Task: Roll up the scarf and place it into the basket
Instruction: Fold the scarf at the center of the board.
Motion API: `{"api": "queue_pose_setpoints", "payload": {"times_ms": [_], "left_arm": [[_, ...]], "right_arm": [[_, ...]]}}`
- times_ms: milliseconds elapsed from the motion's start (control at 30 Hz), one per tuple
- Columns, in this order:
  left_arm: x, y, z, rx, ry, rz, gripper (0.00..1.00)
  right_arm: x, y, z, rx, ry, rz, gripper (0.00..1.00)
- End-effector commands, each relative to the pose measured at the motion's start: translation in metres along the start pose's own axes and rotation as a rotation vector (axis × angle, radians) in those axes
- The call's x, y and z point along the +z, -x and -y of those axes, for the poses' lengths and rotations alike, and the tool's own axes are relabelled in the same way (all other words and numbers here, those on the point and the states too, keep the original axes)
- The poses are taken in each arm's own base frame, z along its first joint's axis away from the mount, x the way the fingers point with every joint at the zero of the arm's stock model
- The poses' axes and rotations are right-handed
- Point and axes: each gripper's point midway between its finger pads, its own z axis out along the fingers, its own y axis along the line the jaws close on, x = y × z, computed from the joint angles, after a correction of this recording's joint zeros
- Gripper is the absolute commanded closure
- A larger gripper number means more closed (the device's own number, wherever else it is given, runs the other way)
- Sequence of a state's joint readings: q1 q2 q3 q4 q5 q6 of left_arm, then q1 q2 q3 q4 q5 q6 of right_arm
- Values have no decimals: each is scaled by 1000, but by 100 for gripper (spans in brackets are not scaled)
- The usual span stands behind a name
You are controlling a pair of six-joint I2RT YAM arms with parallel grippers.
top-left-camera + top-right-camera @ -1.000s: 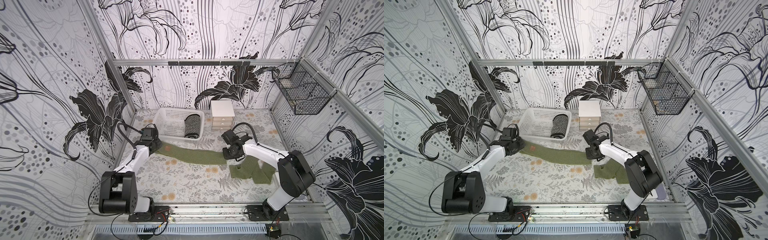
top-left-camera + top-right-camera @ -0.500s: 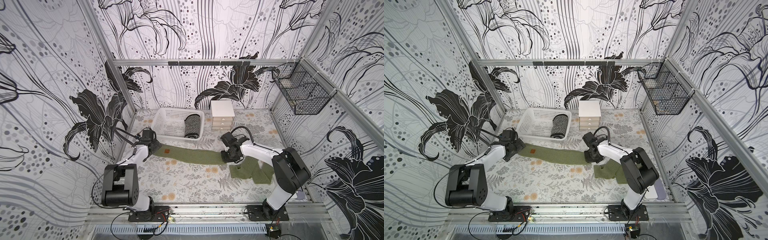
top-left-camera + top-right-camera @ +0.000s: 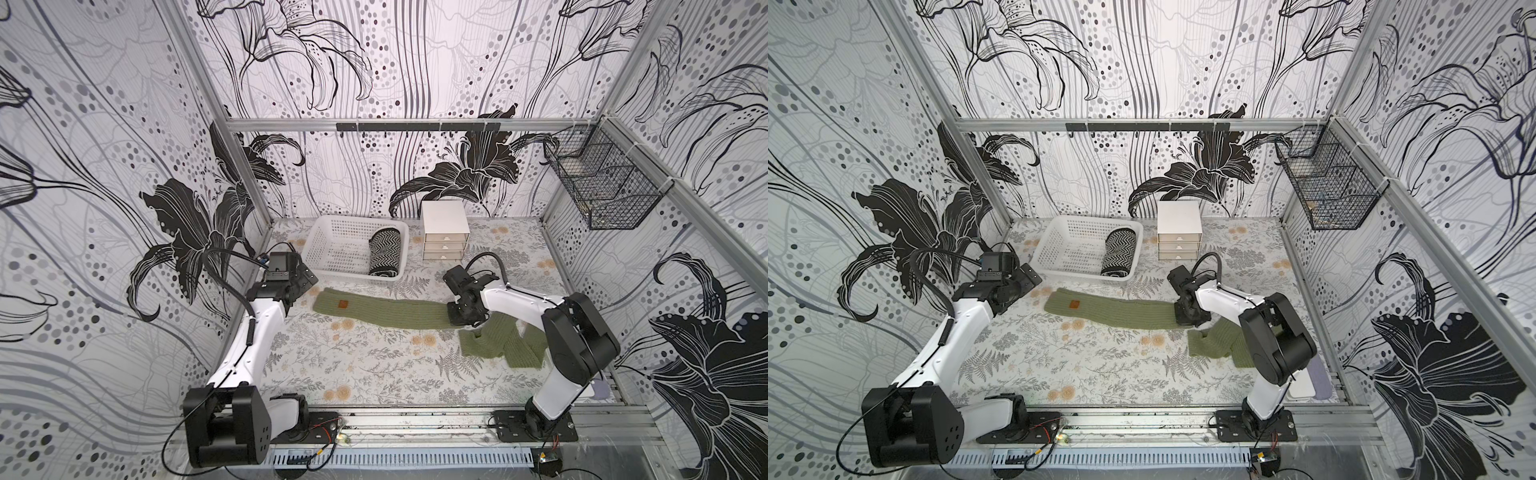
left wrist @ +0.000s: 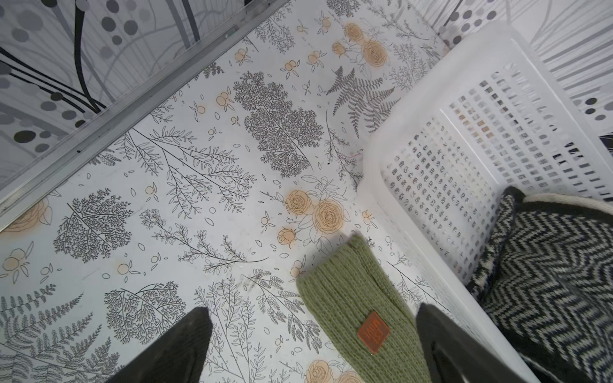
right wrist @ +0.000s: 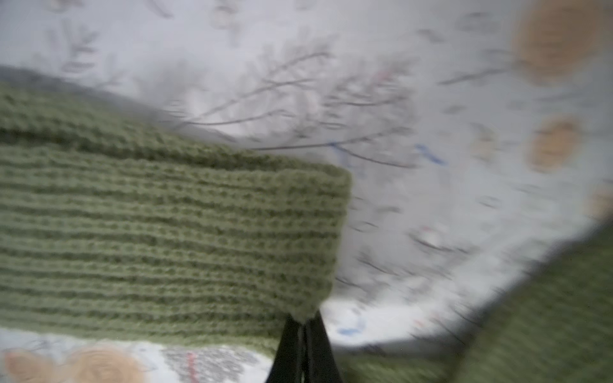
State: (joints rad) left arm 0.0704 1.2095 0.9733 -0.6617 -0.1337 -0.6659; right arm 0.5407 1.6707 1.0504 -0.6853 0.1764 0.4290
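Since a second ago the left gripper (image 3: 302, 279) has let go and stands spread beside the scarf's (image 3: 386, 309) left end, arm stretched far. Right gripper (image 5: 303, 323) pinches the scarf's fold, arm low. Scarf lies flat, just near of the basket (image 3: 351, 219).

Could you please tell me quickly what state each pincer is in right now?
Left pincer: open, holding nothing.
Right pincer: closed on the green scarf's edge.

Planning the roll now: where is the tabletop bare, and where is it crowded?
Bare: the floral tabletop between the green knitted scarf and the front metal rail; inside the white perforated plastic basket, left of the rolled black-and-white chevron scarf. Crowded: the right side, where the green scarf bunches.
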Motion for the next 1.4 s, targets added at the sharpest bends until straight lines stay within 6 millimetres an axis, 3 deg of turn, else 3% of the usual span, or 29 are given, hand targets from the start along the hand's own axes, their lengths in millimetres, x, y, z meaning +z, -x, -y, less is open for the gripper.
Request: {"api": "queue_pose_setpoints", "payload": {"times_ms": [0, 67, 133, 233, 367, 500, 700, 900, 967, 1000, 1100, 1200, 1367], "left_arm": [[-19, -2, 4, 40, -39, -30, 1], [-26, -2, 6, 41, -67, -27, 1], [-31, -3, 11, 45, -101, -29, 1], [-32, -4, 15, 54, -123, -40, 1], [-28, -5, 21, 63, -139, -66, 1], [-32, 0, 18, 91, -117, -57, 1], [-44, 13, 4, 95, -83, -18, 1], [-42, 15, -7, 93, -68, -21, 1], [-39, 13, -8, 88, -69, -37, 1], [-36, 11, -7, 89, -75, -44, 1], [-27, 1, -2, 77, -104, -91, 1], [-16, -11, 4, 52, -137, -141, 1], [6, -38, 19, -1, -197, -242, 1]], "right_arm": [[-53, -4, 51, 24, -193, 79, 100], [-74, 0, 35, 2, -96, 127, 100], [-91, 5, -3, -59, 41, 162, 100], [-111, 10, -77, -189, 198, 180, 100], [-111, 22, -168, -287, 361, 182, 100], [-107, 46, -234, -315, 480, 187, 100], [-94, 71, -310, -376, 594, 128, 100], [-90, 71, -368, -445, 685, 71, 100], [-89, 71, -374, -447, 691, 67, 65], [-88, 72, -373, -447, 680, 78, 55], [-99, 75, -361, -447, 667, 123, 48], [-108, 70, -333, -442, 616, 143, 47], [-98, 50, -282, -387, 524, 156, 50]]}}
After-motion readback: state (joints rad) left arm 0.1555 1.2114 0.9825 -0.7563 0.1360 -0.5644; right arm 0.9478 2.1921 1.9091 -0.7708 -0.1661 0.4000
